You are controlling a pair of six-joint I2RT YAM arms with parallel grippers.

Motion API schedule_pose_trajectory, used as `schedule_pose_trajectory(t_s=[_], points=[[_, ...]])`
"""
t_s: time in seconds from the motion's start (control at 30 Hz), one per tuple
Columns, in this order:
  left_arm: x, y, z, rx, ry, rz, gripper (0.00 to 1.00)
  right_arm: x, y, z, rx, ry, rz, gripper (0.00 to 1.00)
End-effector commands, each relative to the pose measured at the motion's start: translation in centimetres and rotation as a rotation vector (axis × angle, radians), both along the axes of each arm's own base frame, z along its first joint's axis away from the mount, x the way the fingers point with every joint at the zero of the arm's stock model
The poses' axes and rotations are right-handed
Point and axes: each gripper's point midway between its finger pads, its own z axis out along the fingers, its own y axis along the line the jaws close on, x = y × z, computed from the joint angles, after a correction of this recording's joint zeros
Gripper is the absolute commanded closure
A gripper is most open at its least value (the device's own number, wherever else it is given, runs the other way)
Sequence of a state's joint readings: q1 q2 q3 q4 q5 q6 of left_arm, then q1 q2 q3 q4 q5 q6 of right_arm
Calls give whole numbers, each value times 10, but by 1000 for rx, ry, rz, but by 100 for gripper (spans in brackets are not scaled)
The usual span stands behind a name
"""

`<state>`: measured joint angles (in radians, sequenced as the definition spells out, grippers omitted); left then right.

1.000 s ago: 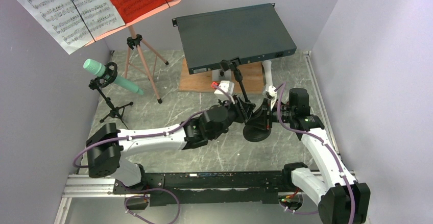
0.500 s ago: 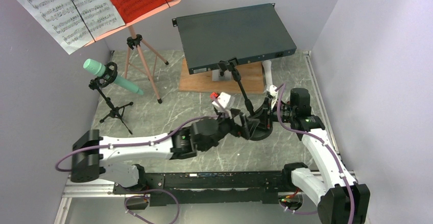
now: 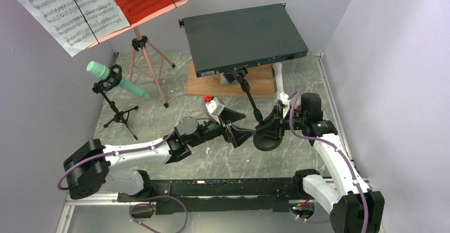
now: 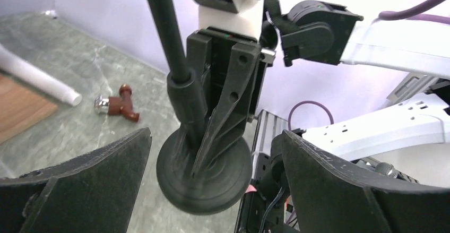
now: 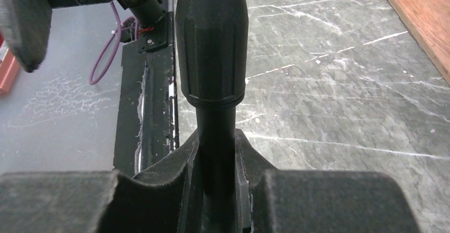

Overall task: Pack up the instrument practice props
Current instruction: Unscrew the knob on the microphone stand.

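Two padded fingers of my right gripper (image 5: 216, 190) are clamped on the thin lower pole of the small black round-based mic stand (image 3: 267, 139). The grip is just under the pole's thicker collar and just above the disc base, which hangs clear above the marbled table (image 3: 175, 105) right in front of that arm. My left gripper (image 3: 240, 128) hangs just beside the base, facing the stand from the left, with its jaws spread wide and nothing between them. From the grip the pole leans up and away toward the dark grey rack-mount box (image 3: 244, 36). Its clip end sits right at the box's front edge, above the wooden board (image 3: 212, 84); I cannot tell whether they touch. That is my main worry: if I lift the stand higher or swing it without first drawing it clear, the clip could catch the box and shove it askew. A pinch so low on a round, narrow pole may also let the heavy base pivot or slide through the pads, so a quick move could drop it. The open left jaws are near enough to clip the base if either arm drifts. Well apart at the far left, the salmon-pink music stand (image 3: 150, 66) with its sheet-music pages (image 3: 63, 5) is upright, not yet packed.
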<state>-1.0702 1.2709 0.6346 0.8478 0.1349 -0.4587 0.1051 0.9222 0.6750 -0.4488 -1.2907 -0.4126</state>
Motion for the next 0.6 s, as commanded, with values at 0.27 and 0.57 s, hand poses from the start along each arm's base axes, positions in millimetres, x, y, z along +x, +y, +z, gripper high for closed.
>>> schedule_pose_trajectory(t_s=[0.27, 0.57], points=[[8, -24, 42, -195, -145, -21, 21, -8, 4, 18, 65, -73, 80, 100], [20, -26, 47, -256, -118, 17, 45, -7, 4, 18, 62, -74, 77, 100]])
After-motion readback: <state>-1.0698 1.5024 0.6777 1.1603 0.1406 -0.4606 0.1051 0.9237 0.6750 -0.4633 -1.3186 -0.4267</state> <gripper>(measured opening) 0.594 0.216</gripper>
